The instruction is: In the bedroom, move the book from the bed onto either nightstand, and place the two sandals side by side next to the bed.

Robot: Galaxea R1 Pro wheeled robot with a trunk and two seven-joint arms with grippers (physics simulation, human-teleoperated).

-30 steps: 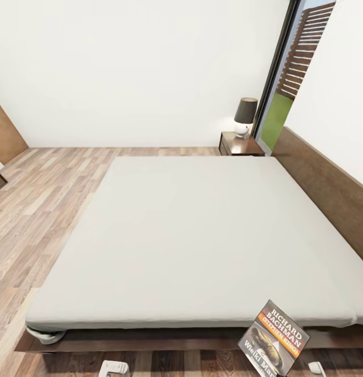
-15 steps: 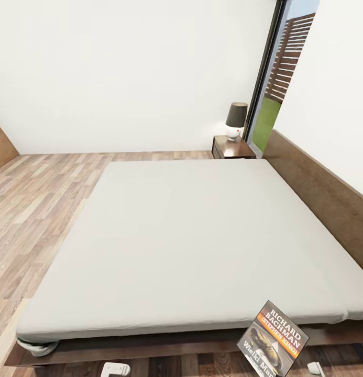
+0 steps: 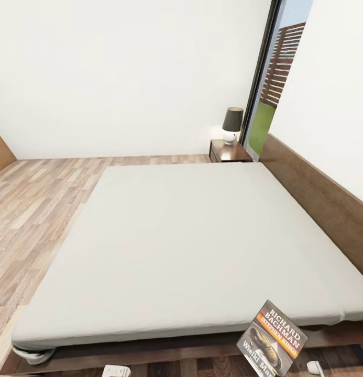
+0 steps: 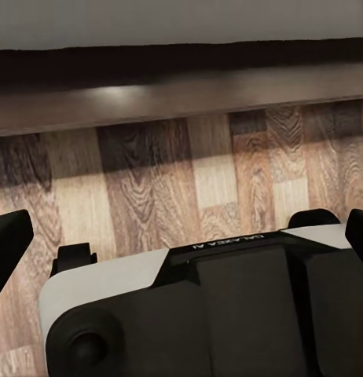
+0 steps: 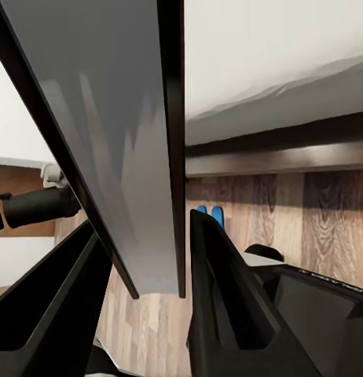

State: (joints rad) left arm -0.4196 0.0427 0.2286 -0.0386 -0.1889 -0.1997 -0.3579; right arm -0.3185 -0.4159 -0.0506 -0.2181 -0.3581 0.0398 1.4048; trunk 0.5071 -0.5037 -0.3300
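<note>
Beyond the bed's (image 3: 191, 235) near edge, the book (image 3: 272, 340) is gripped upright in the right jaws for carrying to the nightstand (image 3: 229, 151); the left jaws are open and empty.

White claw (image 4: 181, 236) housing, black fingers (image 5: 221, 298), black-and-white robot base with "GALAXEA" lettering

The book (image 3: 272, 339) is held tilted at the bed's (image 3: 191, 235) near edge; 2 blue shapes, probably the sandals (image 5: 210, 214), lie beside the bed frame.
</note>
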